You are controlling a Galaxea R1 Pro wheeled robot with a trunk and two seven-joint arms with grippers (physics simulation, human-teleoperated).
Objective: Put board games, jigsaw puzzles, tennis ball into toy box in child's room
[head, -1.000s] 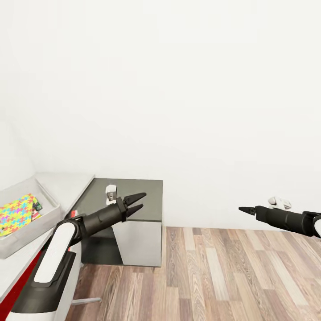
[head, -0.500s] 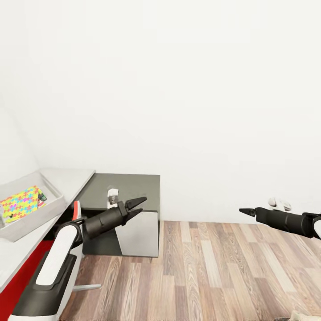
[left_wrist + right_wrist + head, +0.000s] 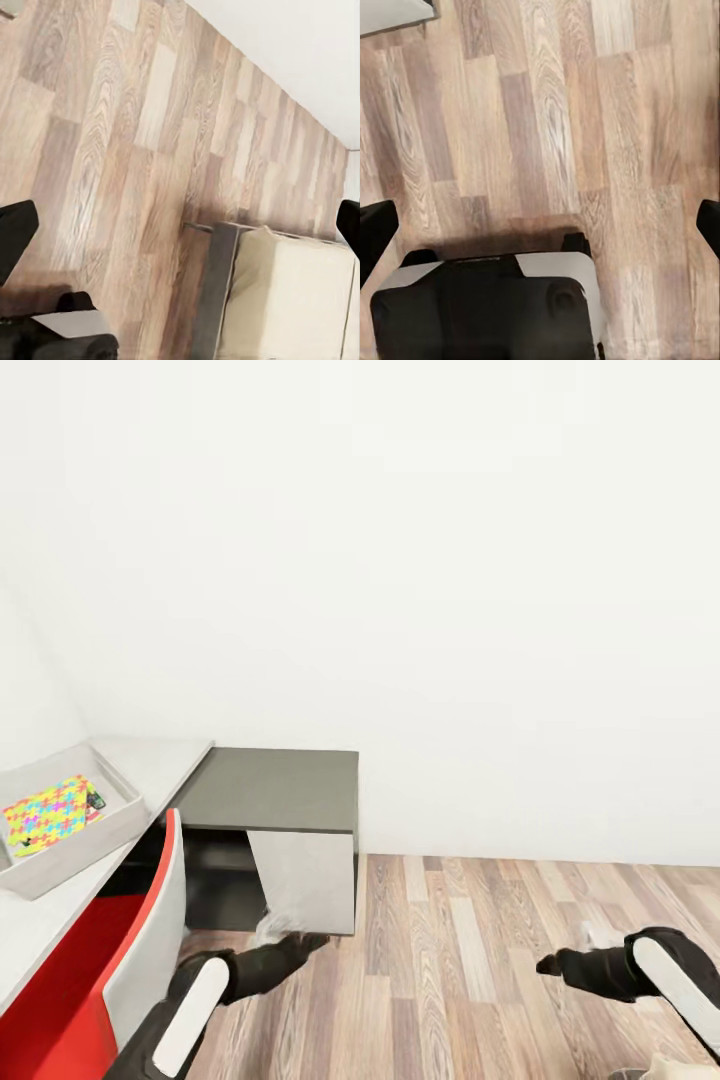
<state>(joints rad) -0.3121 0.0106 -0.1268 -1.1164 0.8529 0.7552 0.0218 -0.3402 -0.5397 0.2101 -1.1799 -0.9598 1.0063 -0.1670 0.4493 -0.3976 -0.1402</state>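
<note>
The light grey toy box [image 3: 118,822] stands on the table's light grey top [image 3: 160,758] at the left. A multicoloured jigsaw puzzle [image 3: 45,812] lies flat inside it, with a small dark-green bit at its edge that I cannot identify. The board games and the tennis ball are hidden or out of view. My left gripper [image 3: 305,942] [image 3: 180,232] hangs low over the wood floor in front of the desk, open and holding nothing. My right gripper [image 3: 548,964] [image 3: 540,229] is also low over the floor at the right, open and holding nothing. The bed's beige mattress [image 3: 292,292] appears in the left wrist view.
The table's dark grey section [image 3: 270,790] with its white front [image 3: 305,880] stands against the white wall. A red chair with a grey edge [image 3: 130,940] sits close at the lower left. Wood-plank floor [image 3: 470,980] spreads to the right. My base [image 3: 487,307] is below the right wrist.
Both arms have dropped from a forward, raised pose to low near the floor. The head view shifted slightly earlier, and the red chair now shows where the left arm was.
</note>
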